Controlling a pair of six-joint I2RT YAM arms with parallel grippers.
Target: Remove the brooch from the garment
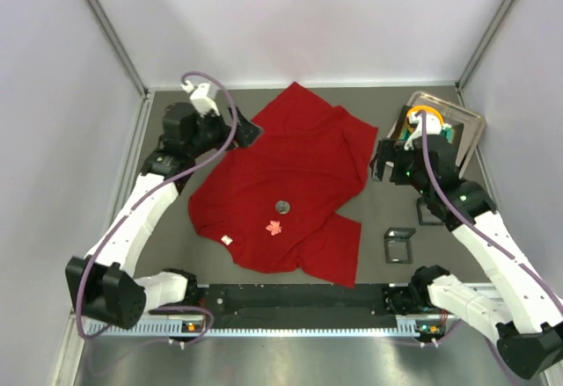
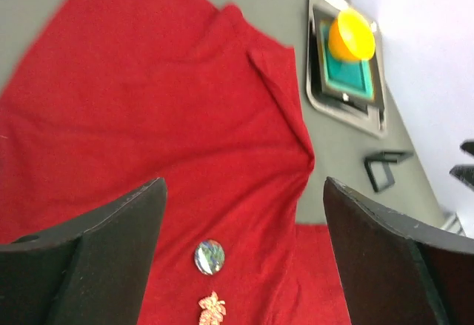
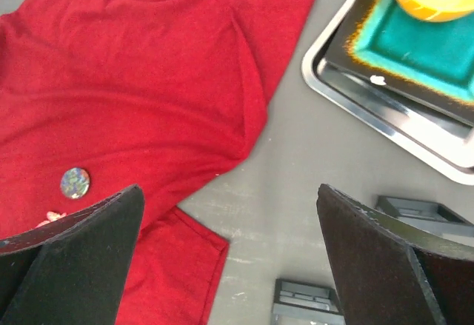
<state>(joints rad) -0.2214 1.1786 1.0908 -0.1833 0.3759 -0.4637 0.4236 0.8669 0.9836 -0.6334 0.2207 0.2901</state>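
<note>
- Top view: garment [image 1: 281, 171] spread over the grey surface [image 1: 387, 206], collar end toward the arm bases, a few folds along its right side.
- Brooch [image 1: 274, 227] pinned low on the garment's front, just below a round shiny disc [image 1: 282, 206] and right of a small white tag [image 1: 226, 240].
- Left claw [image 1: 250, 131] above the garment's far left edge, well apart from the brooch; too small here to tell how the jaws stand.
- Right claw [image 1: 383, 163] off the cloth, between the garment and a metal tray [image 1: 471, 136] with an orange bowl [image 1: 422, 113]; one black frame [image 1: 399, 244] nearer the bases.
- Left wrist view: left claw [image 2: 244, 192] spread wide, pinching nothing, red garment [image 2: 148, 103] beneath.
- Brooch [image 2: 212, 309] at the bottom edge between the fingers, disc [image 2: 209, 257] just above it, neither touched.
- Tray [image 2: 315, 88] with orange bowl [image 2: 351, 35] on a teal dish [image 2: 348, 79] at upper right.
- Right wrist view: right claw [image 3: 229, 199] also spread wide and empty, over bare surface beside the garment's [image 3: 148, 81] edge.
- A sliver of the brooch [image 3: 52, 216] showing at the left finger's edge, below the disc [image 3: 75, 182].
- Tray [image 3: 355, 106] at upper right, black frames [image 3: 422, 210] below it.
</note>
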